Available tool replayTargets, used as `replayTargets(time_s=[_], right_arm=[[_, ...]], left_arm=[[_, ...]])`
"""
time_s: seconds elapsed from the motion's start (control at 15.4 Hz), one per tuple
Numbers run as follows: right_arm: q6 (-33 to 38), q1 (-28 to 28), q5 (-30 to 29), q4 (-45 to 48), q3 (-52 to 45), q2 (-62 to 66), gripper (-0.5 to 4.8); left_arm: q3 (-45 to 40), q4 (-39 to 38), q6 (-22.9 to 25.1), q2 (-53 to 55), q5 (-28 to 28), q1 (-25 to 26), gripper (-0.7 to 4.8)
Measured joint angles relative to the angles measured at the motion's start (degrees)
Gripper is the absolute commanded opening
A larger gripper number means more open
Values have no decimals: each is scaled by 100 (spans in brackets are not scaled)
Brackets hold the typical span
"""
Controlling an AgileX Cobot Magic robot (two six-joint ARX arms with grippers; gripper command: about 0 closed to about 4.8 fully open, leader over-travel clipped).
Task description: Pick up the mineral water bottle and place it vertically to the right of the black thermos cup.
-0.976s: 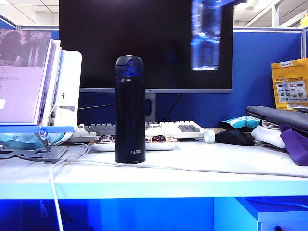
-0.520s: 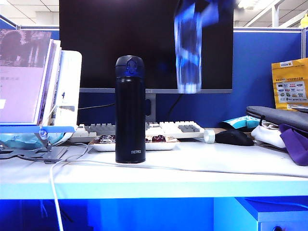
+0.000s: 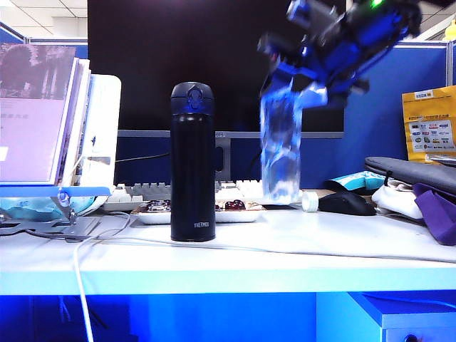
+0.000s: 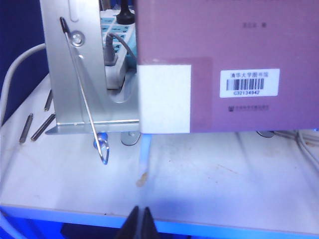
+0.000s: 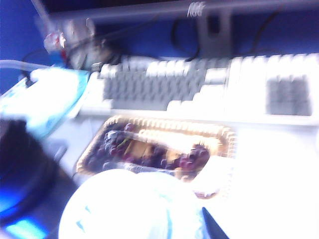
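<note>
up at the right of the exterior view, the right gripper [image 3: 296, 89] has its jaws closed on the top of the bottle [image 3: 281, 151] — the clear crinkled body hangs nearly upright below it, blurred. its base sits low, level with the keyboard [image 3: 265, 189] behind, right of the thermos [image 3: 192, 162] and apart from it; i cannot tell whether it touches the desk [image 3: 235, 258]. the thermos stands upright in front of a tray [image 3: 201, 212] of dark snacks. just right of the bottle's base lies a white tape roll [image 3: 310, 201], then a black mouse [image 3: 347, 203]. in the right wrist view the bottle [image 5: 130, 206] is a pale blur in the foreground, with the tray [image 5: 158, 148] and keyboard [image 5: 204, 83] beyond.

the left gripper [image 4: 141, 225] shows only as dark fingertips pressed together — shut, holding nothing, over the desk edge before a pink book [image 4: 227, 64] and a metal stand [image 4: 77, 82].
</note>
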Motion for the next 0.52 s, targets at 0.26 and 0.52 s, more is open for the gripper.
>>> replayTargets(time_s=[0.26,0.52], right_arm=[[13,264,-114,125,22,66,278],[15,238,-127,105,28,168,278]], left_arm=[[0,-2,0,0,-2,0,-5],[0,-2,0,0,0,0,-5]])
